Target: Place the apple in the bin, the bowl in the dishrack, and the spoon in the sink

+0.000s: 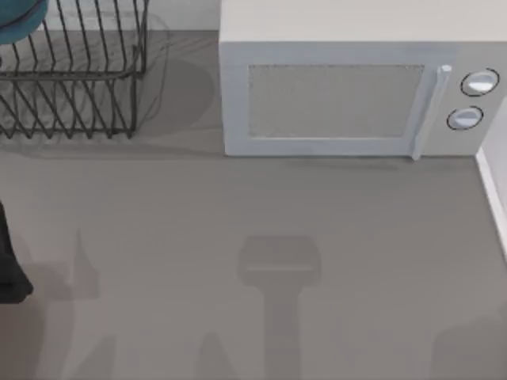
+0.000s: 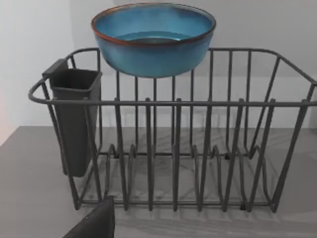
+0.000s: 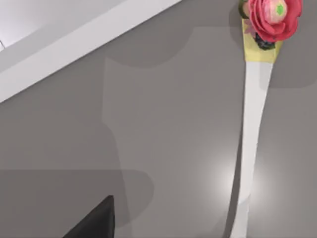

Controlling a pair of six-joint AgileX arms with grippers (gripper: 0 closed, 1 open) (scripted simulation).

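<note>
The bowl (image 2: 153, 39) is round and deep, teal-blue outside and in, with a thin reddish-brown rim and a paler, greyish patch at its bottom. In the left wrist view it sits upright, mouth up, over the far top rail of the dishrack (image 2: 173, 148) — whether it rests on the wires or hangs just above them cannot be told. In the top view a slice of it shows at the far left corner, over the rack's back part.

The dishrack is a black wire basket of thin upright bars with a row of looped dividers along its floor. A dark rectangular cup (image 2: 74, 119) hangs on one end of it. The rack stands on the grey table (image 1: 238, 237), at the table's far left, with its long axis running left to right in the top view.

To the right of the rack stands a white microwave (image 1: 348, 87), its door facing the near side, handle and two round knobs at its right end.

The right wrist view shows a spoon (image 3: 252, 124) lying flat on the table: a long white handle, slightly curved, with a yellow end topped by a pink-red flower.

A dark part of the left arm (image 1: 9, 261) shows at the table's left edge; for both end effectors I cannot tell whether the fingers are released or clenched.
</note>
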